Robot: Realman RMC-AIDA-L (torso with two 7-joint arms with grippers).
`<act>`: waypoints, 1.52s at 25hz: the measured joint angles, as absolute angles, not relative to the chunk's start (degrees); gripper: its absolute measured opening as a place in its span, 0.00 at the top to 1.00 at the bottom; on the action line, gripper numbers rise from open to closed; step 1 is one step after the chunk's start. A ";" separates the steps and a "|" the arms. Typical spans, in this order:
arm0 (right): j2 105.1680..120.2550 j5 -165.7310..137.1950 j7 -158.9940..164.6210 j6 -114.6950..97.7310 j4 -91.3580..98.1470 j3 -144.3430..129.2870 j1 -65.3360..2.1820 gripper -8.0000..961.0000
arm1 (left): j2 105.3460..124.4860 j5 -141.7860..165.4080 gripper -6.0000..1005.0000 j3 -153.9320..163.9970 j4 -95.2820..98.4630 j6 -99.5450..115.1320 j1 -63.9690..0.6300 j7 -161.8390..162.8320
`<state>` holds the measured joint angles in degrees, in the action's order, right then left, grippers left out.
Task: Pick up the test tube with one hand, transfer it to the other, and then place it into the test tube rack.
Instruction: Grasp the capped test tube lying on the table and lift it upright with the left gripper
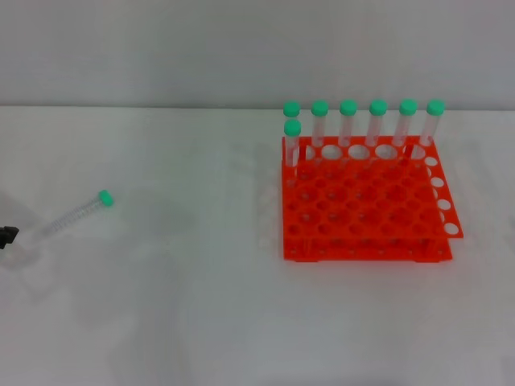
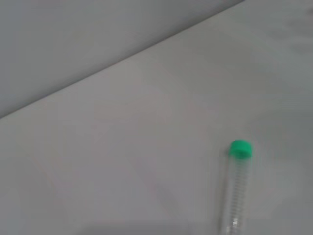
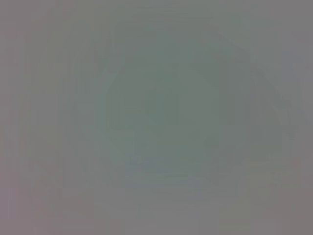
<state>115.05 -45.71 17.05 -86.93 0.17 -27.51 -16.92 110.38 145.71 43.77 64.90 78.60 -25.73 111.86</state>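
A clear test tube (image 1: 74, 215) with a green cap lies flat on the white table at the left, cap pointing toward the back right. The left wrist view shows the same test tube (image 2: 236, 188) close by. A black tip of my left gripper (image 1: 7, 236) pokes in at the left edge of the head view, just left of the tube's bottom end and apart from it. The orange-red test tube rack (image 1: 364, 201) stands at the right, with several green-capped tubes upright along its back rows. My right gripper is out of view.
A grey wall runs behind the table's far edge. The right wrist view shows only a uniform grey blur.
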 joint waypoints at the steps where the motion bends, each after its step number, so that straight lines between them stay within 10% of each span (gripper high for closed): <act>1: 115.05 -45.71 17.05 -86.91 0.17 -27.51 -16.94 0.11 | 110.11 145.60 0.12 43.74 63.71 77.53 -25.86 111.43; 38: 115.04 -45.66 17.05 -86.05 0.59 -29.09 -17.06 0.11 | 113.86 146.08 0.22 44.30 47.04 61.02 -32.97 103.26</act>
